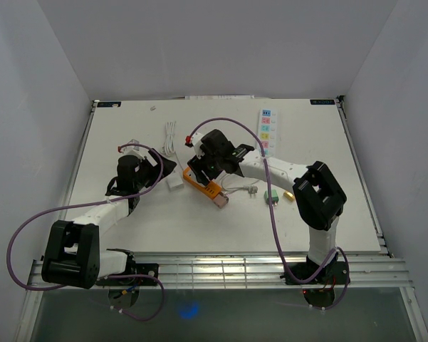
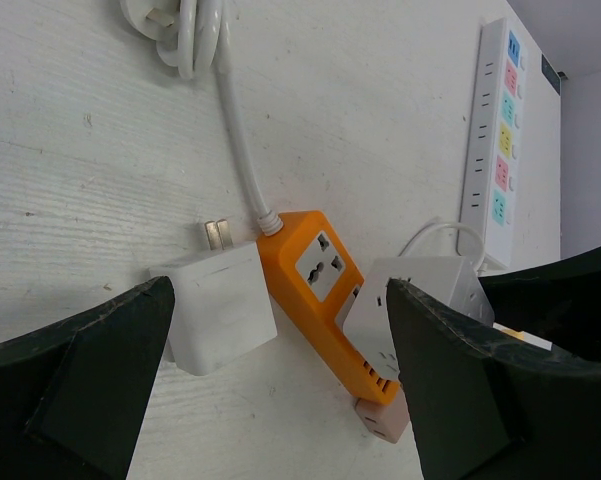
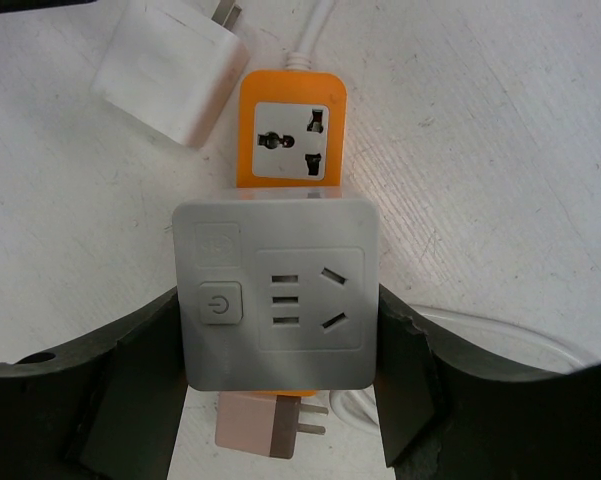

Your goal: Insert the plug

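Note:
An orange power strip (image 3: 288,135) lies on the white table; it also shows in the top view (image 1: 201,184) and the left wrist view (image 2: 320,290). My right gripper (image 3: 280,320) is shut on a white cube socket adapter (image 3: 277,300), holding it in the air above the strip; the adapter also shows in the left wrist view (image 2: 405,310). The right gripper sits over the strip in the top view (image 1: 212,162). My left gripper (image 2: 280,390) is open and empty, just left of the strip, in the top view (image 1: 160,165). A white charger plug (image 2: 220,310) lies by the strip.
A pink plug adapter (image 3: 260,425) lies at the strip's end. A long white power strip with coloured sockets (image 1: 265,132) lies at the back. A coiled white cable (image 1: 171,135), a green piece (image 1: 273,195) and a small plug (image 1: 253,189) lie around.

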